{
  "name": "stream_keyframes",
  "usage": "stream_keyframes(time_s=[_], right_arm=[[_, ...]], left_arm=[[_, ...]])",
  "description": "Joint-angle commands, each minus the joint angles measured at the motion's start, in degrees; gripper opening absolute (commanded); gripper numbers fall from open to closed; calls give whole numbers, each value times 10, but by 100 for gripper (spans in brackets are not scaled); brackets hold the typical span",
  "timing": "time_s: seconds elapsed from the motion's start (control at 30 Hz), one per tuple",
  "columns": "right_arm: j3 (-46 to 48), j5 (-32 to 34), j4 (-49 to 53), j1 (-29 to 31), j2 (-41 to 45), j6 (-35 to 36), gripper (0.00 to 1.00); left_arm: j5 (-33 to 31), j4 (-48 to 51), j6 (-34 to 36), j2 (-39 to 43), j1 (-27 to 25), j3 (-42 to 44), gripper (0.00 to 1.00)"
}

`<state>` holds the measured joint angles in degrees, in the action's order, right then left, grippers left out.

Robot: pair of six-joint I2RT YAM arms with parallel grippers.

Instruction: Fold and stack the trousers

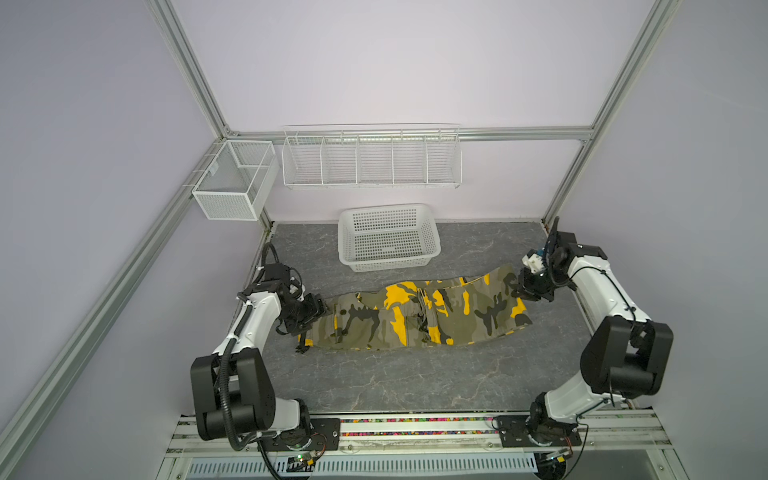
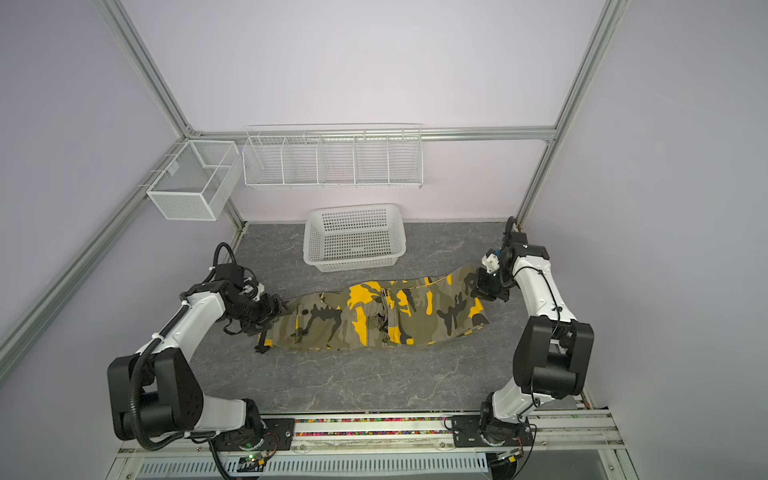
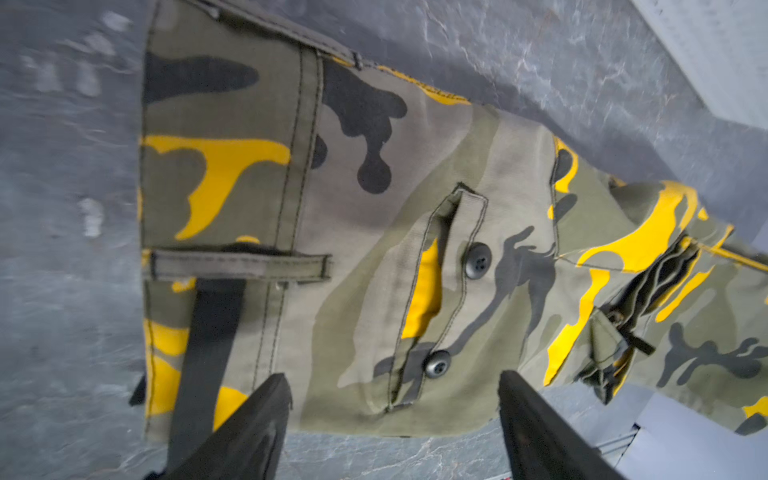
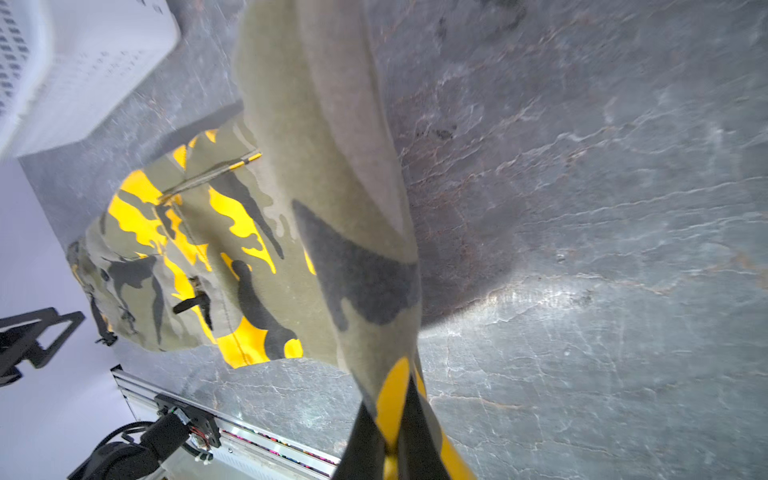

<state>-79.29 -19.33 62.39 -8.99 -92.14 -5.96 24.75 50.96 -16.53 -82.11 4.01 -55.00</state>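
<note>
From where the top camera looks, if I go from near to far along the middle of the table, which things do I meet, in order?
In a top view: camouflage trousers → white lattice basket → white wire rack on the back wall.

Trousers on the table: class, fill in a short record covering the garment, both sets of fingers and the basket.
trousers: camouflage print, lying lengthwise across the grey table
left fingers: open, spread at the left end near the buttoned pocket
right fingers: shut on the right end's edge, which is raised off the table
basket: white, behind the trousers and apart from them
</note>
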Motion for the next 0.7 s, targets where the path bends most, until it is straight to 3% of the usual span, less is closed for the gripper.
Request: stream_keyframes(time_s=[0.0,0.13,0.27,0.4,0.67], right_arm=[[-44,-4,46,-26,22,-3,7],[-69,-42,42,-49,13,-8,7],[-109,-71,58,-30,6,-12,7],[-120,-98,64,30,24,-51,7],[-148,-109,19,221,42,-186,8]], left_arm=[[18,4,22,-31,-46,-30,76],[23,-17,8,-63,-60,-29,71],[11,-26,10,-80,-66,-39,71],[-38,-29,18,-110,-66,-42,68],[-49,-58,11,-140,-68,-30,54]])
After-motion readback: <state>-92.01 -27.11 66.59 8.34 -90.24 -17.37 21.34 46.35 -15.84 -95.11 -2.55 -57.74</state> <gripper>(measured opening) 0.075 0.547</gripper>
